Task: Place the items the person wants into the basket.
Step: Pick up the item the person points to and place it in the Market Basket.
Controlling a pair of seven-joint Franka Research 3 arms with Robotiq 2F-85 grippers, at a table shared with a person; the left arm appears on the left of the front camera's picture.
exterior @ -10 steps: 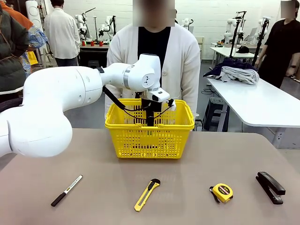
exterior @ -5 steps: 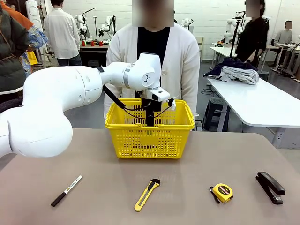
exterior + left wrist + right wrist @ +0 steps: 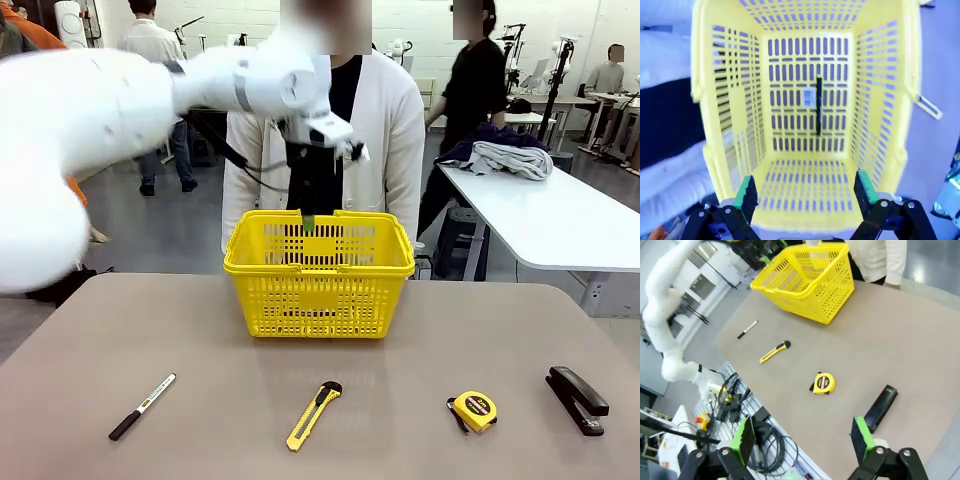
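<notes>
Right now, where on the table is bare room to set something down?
Bare table lies left and right of the basket, and between it and the near row. Crowded: that row of marker, utility knife, tape measure, stapler, tightest between the last two.
</notes>
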